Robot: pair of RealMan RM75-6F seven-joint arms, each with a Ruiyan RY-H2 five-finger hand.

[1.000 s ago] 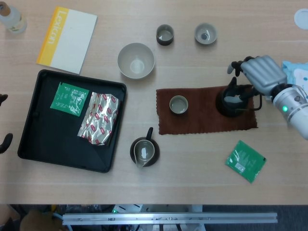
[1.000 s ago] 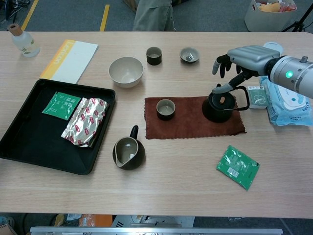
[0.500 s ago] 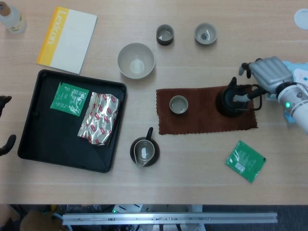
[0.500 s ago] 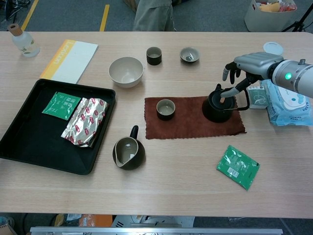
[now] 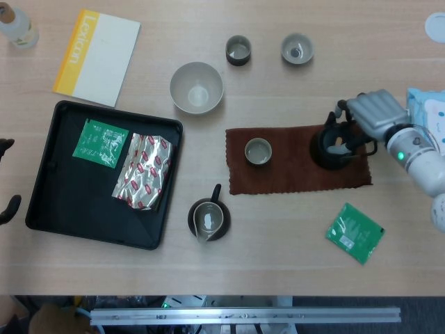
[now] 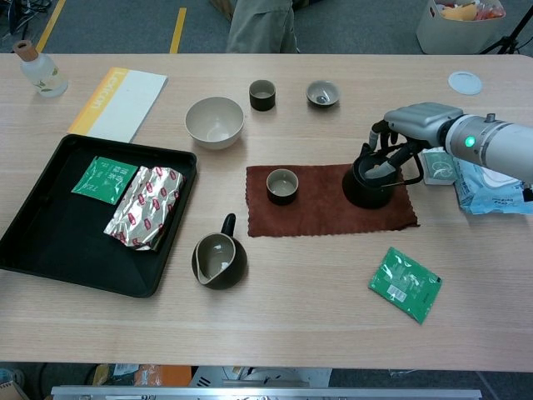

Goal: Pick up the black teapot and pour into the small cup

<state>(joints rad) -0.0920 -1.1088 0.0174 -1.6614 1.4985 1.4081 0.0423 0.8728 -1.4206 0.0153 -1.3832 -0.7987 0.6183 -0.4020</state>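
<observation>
The wooden table [image 6: 275, 317] has a metal rail along its near edge. Toward the near right lies a green packet [image 6: 404, 283]. Near the middle front stands a dark pitcher [image 6: 218, 260], pale and empty inside. At the left a black tray [image 6: 50, 250] holds a green sachet [image 6: 104, 178] and a foil pack [image 6: 143, 207] side by side. At the left edge of the head view only dark fingertips of the left hand [image 5: 7, 202] show; how they lie cannot be told.

A brown cloth [image 6: 325, 212] lies mid-table. On its left part stands the small cup [image 6: 282, 186], empty. On its right end stands the black teapot [image 6: 371, 179], upright. The right hand [image 6: 412, 129] rests over the teapot's top and handle, fingers curled down around it; whether the grip is closed cannot be told. Just right of it lie a small box [image 6: 437, 164] and a blue-and-white bag [image 6: 491, 183].

Further back: an empty pale bowl [image 6: 215, 122], a dark cup [image 6: 262, 94], a grey cup [image 6: 322, 92]. A yellow-and-white booklet [image 6: 121, 102] and a bottle [image 6: 38, 70] sit at the far left, a white disc [image 6: 465, 82] at the far right. Beyond the far edge is grey floor with yellow lines, a person's legs and a bin.
</observation>
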